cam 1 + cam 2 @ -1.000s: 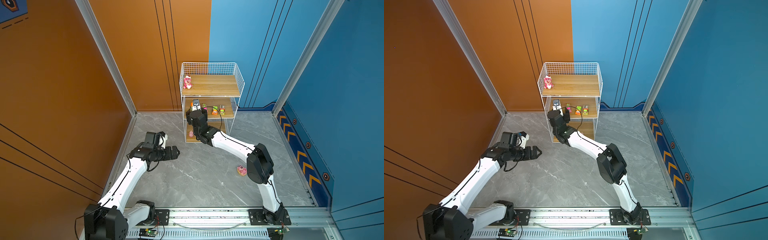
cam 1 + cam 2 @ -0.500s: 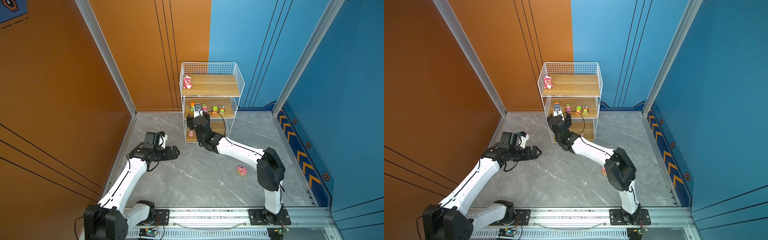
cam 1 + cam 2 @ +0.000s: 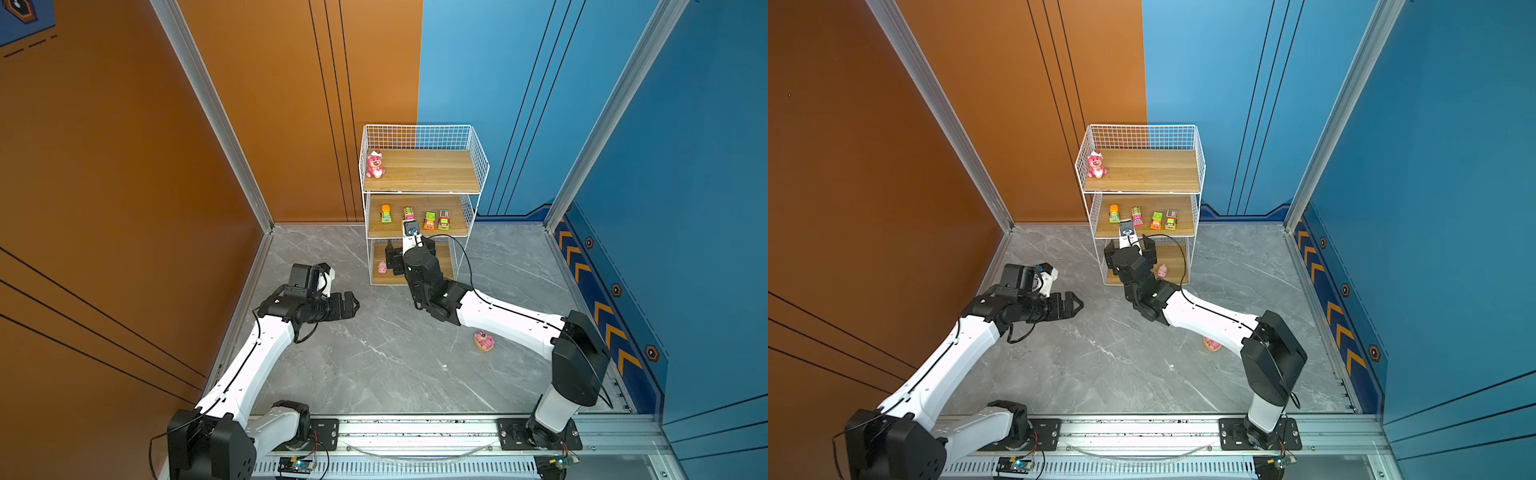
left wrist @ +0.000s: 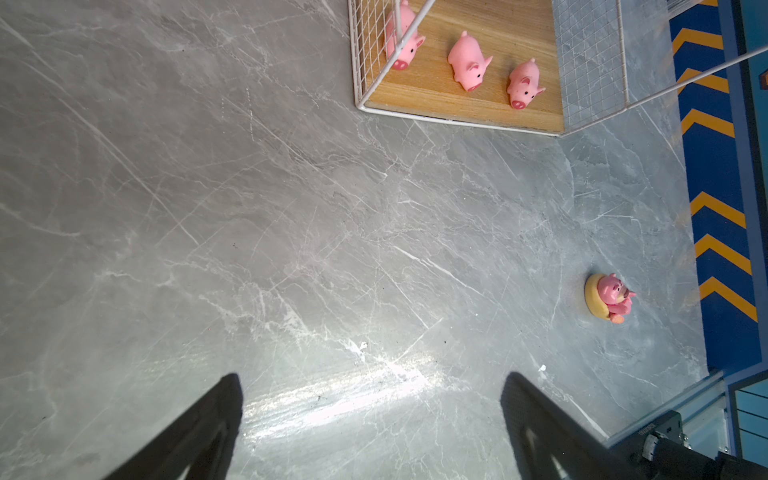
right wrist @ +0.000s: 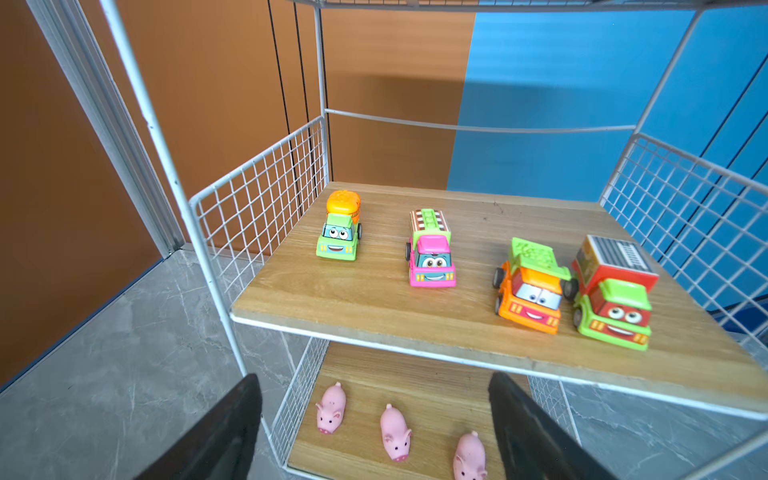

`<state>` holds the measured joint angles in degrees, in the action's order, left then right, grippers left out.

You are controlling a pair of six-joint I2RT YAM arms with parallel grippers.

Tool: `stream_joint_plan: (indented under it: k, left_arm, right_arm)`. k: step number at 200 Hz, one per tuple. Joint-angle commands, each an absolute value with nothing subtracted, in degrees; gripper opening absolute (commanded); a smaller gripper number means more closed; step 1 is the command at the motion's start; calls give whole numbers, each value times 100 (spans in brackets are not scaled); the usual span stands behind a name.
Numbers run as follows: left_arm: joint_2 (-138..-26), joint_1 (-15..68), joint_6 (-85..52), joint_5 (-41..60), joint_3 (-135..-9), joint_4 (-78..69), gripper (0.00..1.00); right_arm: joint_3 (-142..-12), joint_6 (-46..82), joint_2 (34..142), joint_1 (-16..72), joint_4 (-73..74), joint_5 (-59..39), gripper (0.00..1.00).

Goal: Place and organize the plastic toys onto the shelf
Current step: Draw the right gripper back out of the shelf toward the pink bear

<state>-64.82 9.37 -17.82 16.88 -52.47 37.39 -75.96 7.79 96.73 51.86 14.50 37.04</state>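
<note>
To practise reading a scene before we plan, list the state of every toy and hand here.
Pink bear: upright, top board of the shelf
Toy trucks: four on wheels, middle board
Pink pigs: three standing, bottom board
Bear on tan base: on the floor, unshelved
Left hand: open, empty
Right hand: open, empty

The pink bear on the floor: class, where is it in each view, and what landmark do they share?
In a top view: pink bear on the floor by the right arm.
In a top view: bear half hidden by that arm.
Left wrist: bear on open floor.
Right wrist: not in it.
Shared landmark: the shelf.
</note>
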Motion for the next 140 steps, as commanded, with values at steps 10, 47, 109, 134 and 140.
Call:
stream_joint_plan:
  k: [10,47,109,134,140]
  left_arm:
    - [-6420,877,-1784,1643,-5148,3727,98]
    - [-6425,920,-1784,1643,-5155,3727,98]
    - [-6381,1388,-1719,1364,-5154,3744,98]
    - [-6282,1794,-1635,1113,-5122,3753,98]
    - [-6255,1877,-1615,1075,-5116,3753,98]
  right_arm:
    - [-7236,1360,9125,5248,606,3487,85]
    - [-6757,2427,8475,5170,-906,3252,84]
    - [-5384,4687,7221,4542,-3194,3075,81]
    - [-4877,5135,6743,4108,-3622,2803,81]
    - [-4766,5122,6664,4062,-3664,2662,81]
